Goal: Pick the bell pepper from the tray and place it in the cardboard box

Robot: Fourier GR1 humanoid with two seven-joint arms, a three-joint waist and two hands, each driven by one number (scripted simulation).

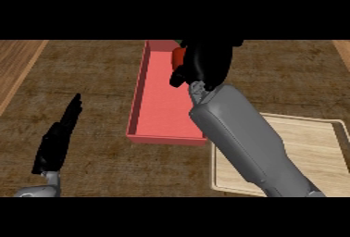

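Nearest, at the lower left of the frame: the left hand (58,139), fingers straight and close together, pointing up the frame, holding nothing, over the bare counter (89,83). At the lower right: a pale wooden tray (314,152) with a raised rim, bare where visible, its left part hidden under the right forearm (246,143). Grey and thick, slanting from the lower right up toward the top centre, crossing the tray's left edge and the near right corner of the box (160,106). Just left of the tray, touching it or not, cannot tell: that box, red, open-topped, long and narrow, running up the frame, floor bare in its near and middle parts. Farther up, over the box's far right end: the right hand (209,60), black, fingers curled down and clamped on the bell pepper (178,58). Only a small red patch of the pepper visible, at the hand's left edge, by the box's far end; down between the walls or above them, cannot tell. Far right wall of the box hidden behind hand and wrist. Beneath everything: a dark brown counter top with fine streaked grain. At the upper left and upper right corners: strips of lighter wood (17,65).
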